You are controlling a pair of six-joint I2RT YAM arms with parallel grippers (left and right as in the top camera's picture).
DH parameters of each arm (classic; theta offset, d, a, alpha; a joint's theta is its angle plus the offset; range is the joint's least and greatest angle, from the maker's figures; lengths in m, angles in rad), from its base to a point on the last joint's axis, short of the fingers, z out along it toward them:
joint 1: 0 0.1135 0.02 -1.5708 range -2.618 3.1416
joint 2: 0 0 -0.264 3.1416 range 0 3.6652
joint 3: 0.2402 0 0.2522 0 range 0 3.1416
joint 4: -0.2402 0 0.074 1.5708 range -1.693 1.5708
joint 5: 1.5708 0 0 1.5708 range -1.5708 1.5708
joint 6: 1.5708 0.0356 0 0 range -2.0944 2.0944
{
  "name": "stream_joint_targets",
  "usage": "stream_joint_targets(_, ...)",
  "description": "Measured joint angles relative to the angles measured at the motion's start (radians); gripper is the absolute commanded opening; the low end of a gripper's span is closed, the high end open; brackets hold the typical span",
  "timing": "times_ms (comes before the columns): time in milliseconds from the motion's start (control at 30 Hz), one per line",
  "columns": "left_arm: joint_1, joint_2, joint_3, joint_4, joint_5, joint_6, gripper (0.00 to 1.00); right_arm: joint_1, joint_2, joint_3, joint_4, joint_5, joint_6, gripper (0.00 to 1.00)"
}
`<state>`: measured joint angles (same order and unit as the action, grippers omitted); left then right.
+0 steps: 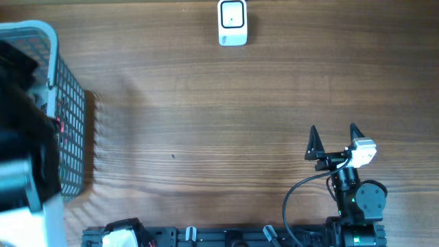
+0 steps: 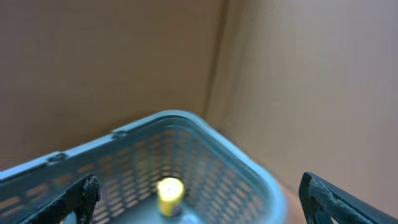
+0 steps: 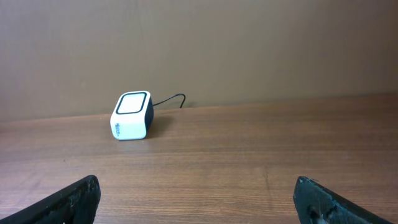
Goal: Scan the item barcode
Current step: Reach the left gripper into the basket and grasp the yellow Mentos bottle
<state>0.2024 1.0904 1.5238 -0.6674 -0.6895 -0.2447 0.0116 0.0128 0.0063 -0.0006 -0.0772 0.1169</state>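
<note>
1. Hovering over the blue-grey mesh basket (image 1: 68, 116) at the left edge of the table (image 1: 206, 123), the left end effector (image 2: 199, 186) has its two dark fingers spread wide, with nothing between them.
2. The item (image 2: 170, 191), a small thing with a yellow top, sits low inside the basket. The left wrist view shows it blurred, so its shape and any barcode cannot be made out.
3. In the overhead view the dark bulk of the left arm (image 1: 24, 137) covers most of the basket, and the item is hidden there.
4. The right end effector (image 1: 334, 140) is at the near right part of the table. Its fingers point toward the far edge, spread wide and gripping nothing.
5. The scanner (image 1: 232, 22), a white box with a dark-rimmed square window on top, stands at the far edge of the table near the middle. It is well apart from both the basket and the right end effector.
6. In the right wrist view the scanner sits ahead and left of centre, with a thin dark cable (image 3: 171, 99) curling out behind it.
</note>
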Motion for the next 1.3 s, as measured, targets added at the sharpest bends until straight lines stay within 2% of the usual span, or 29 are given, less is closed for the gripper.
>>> stream_joint_targets(133,0.165,0.115,0.008,-0.011,0.068,-0.035,1.00,0.000,0.000,0.000,0.000,0.000,0.000,1.00)
stream_joint_targets(333,0.447,0.213,0.012,-0.051,0.367,-0.133,1.00,0.000,0.000,0.000,0.000,0.000,0.000,1.00)
stream_joint_targets(433,0.521,0.274,0.013,-0.053,0.468,-0.158,1.00,0.000,0.000,0.000,0.000,0.000,0.000,1.00)
stream_joint_targets(600,0.535,0.408,0.014,-0.051,0.554,-0.173,1.00,0.000,0.000,0.000,0.000,0.000,0.000,1.00)
stream_joint_targets(933,0.533,0.631,0.014,0.010,0.566,-0.164,1.00,0.000,0.000,0.000,0.000,0.000,0.000,1.00)
stream_joint_targets(1300,0.518,0.750,0.014,0.116,0.496,-0.014,1.00,0.000,0.000,0.000,0.000,0.000,0.000,1.00)
